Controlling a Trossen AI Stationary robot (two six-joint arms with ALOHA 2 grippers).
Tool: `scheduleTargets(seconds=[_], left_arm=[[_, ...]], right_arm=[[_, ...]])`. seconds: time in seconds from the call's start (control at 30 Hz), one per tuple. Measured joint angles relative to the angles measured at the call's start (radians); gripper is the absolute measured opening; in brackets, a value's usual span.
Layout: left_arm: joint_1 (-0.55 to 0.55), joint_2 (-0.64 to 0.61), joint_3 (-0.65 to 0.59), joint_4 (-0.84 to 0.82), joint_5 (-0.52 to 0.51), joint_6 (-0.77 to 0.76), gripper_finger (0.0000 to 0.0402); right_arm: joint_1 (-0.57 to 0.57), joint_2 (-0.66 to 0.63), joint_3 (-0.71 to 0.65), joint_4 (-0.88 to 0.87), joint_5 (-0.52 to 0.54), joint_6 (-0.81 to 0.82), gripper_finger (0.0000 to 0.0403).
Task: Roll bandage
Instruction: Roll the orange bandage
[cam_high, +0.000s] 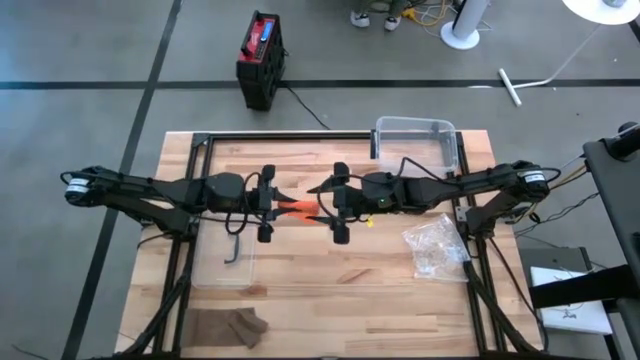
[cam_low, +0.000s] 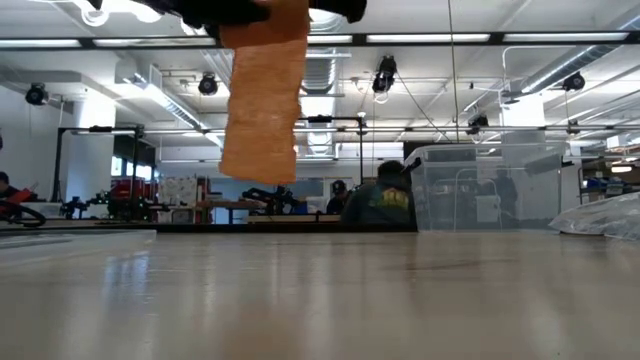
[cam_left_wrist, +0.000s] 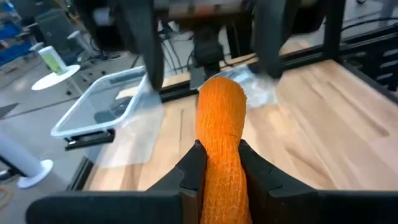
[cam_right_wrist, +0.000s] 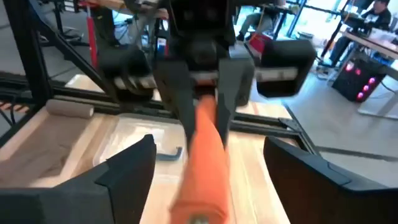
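Observation:
An orange bandage (cam_high: 297, 208) hangs in the air between my two grippers over the middle of the table. In the low view a flat length of the bandage (cam_low: 262, 100) hangs straight down, clear of the tabletop. My left gripper (cam_high: 278, 205) reaches in from the table's left and is shut on the bandage. My right gripper (cam_high: 318, 203) faces it from the right with its fingers (cam_right_wrist: 127, 168) wide open. They stand on either side of the bandage's rolled end (cam_right_wrist: 202, 162), apart from it. My left gripper pinches the bandage (cam_left_wrist: 219, 155) between its two fingers, one on each side of the rolled part. The fingers come nearly level from the table's left and lie along the roll, which sticks out past them toward my right gripper. The bandage is lifted clear, and a loose length hangs below.
A clear plastic bin (cam_high: 415, 140) stands at the far right of the table, with a crumpled clear bag (cam_high: 435, 248) near the right edge. A clear tray with a dark hooked tool (cam_high: 232, 250) lies left of centre. Brown cloth (cam_high: 230, 325) lies at the near left.

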Motion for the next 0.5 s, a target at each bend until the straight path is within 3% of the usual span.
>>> scheduleTargets(seconds=[0.23, 0.5], left_arm=[[0.000, 0.000, 0.085, -0.137, 0.012, -0.019, 0.0047], [0.002, 0.014, 0.233, -0.346, 0.050, -0.035, 0.0047]], right_arm=[[0.000, 0.077, -0.002, 0.070, 0.006, 0.042, 0.0277], [0.000, 0.106, 0.011, 0.148, 0.121, 0.052, 0.0212]])
